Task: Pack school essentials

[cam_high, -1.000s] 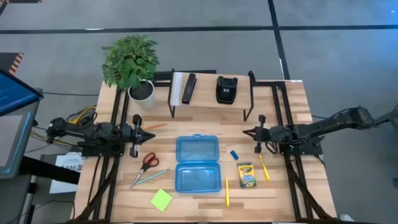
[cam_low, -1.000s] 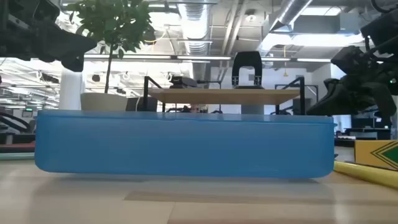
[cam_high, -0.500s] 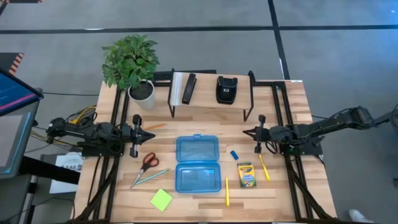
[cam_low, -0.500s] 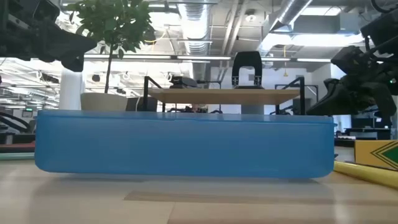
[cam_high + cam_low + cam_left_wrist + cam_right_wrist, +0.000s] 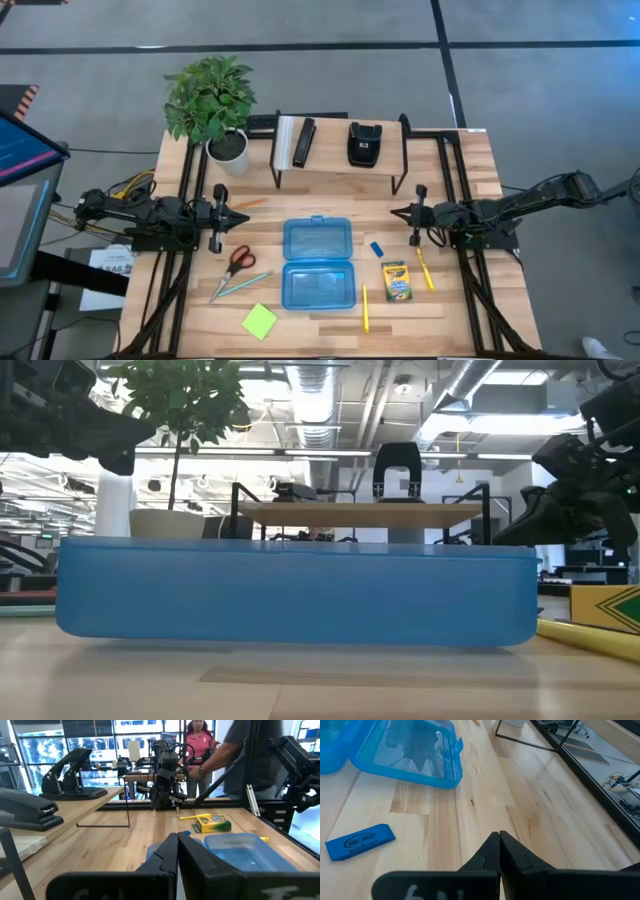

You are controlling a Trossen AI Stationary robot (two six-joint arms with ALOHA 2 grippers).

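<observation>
An open blue plastic case (image 5: 317,263) lies at the table's middle. Left of it lie red-handled scissors (image 5: 238,260), a teal pencil (image 5: 240,286) and a lime-green sticky-note pad (image 5: 259,321). Right of it lie a small blue eraser (image 5: 376,248), a yellow-green crayon box (image 5: 396,281) and two yellow pencils (image 5: 425,268), (image 5: 365,307). My left gripper (image 5: 243,215) hovers shut at the left, holding nothing. My right gripper (image 5: 395,212) hovers shut at the right, above bare wood beyond the eraser (image 5: 360,840).
A potted plant (image 5: 212,105) stands at the far left corner. A raised shelf (image 5: 340,148) at the far middle carries a black hole punch and a black bar with a white pad (image 5: 294,141). People stand beyond the table in the left wrist view.
</observation>
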